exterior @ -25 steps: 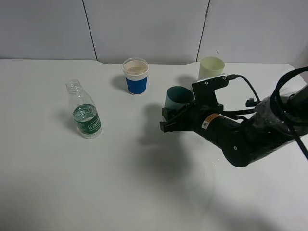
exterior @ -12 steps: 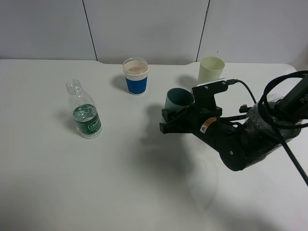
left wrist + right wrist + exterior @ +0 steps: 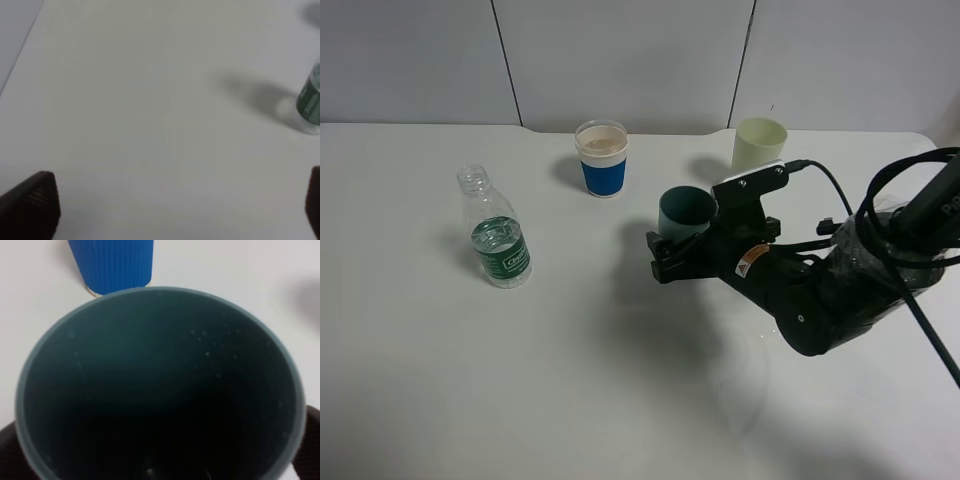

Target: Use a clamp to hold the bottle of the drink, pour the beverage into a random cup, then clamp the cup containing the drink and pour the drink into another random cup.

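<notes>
One dark teal cup [image 3: 686, 212] sits pinched in the right tool [image 3: 670, 255], upright on the table, its mouth facing up; the blue cup [image 3: 602, 160] stands beyond it. The left tool [image 3: 170, 210] is spread wide.

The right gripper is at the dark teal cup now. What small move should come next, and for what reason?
Probably finish opening the right gripper and draw it back. The dark teal cup stands upright on the table, and inside it only droplets show, so its pour seems done. The blue cup stands close behind, so retreat away from it.
</notes>
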You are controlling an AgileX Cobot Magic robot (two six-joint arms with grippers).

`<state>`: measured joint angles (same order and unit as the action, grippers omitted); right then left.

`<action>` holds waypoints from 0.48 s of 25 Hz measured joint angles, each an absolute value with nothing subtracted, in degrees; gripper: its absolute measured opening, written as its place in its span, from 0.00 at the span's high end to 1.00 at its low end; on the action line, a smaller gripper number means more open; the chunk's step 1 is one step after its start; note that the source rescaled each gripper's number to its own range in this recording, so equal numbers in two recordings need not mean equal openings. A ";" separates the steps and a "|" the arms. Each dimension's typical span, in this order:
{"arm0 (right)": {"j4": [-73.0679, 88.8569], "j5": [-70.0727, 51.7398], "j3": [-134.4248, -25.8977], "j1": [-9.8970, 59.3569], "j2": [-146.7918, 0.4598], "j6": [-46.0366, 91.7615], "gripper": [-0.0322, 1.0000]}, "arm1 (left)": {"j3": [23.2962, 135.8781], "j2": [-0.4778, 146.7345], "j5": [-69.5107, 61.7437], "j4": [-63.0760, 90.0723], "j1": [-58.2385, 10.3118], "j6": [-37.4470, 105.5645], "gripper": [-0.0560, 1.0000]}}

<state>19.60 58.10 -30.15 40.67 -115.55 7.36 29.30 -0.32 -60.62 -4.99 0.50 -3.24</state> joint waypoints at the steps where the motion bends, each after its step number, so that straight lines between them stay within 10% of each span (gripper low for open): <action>1: 19.41 58.62 -30.15 40.67 -115.66 7.36 0.27 | 29.30 -0.32 -60.62 -4.99 0.50 -3.24 0.00; 5: 18.45 59.84 -30.15 40.67 -115.93 7.36 0.04 | 29.30 -0.32 -60.62 -4.99 0.50 -3.20 0.00; 12: 18.44 59.30 -29.02 41.20 -112.11 7.47 0.01 | 29.30 -0.32 -60.62 -4.99 0.50 -3.20 0.00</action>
<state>18.44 59.30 -29.02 41.20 -112.11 7.47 29.30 -0.32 -60.62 -4.99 0.50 -3.20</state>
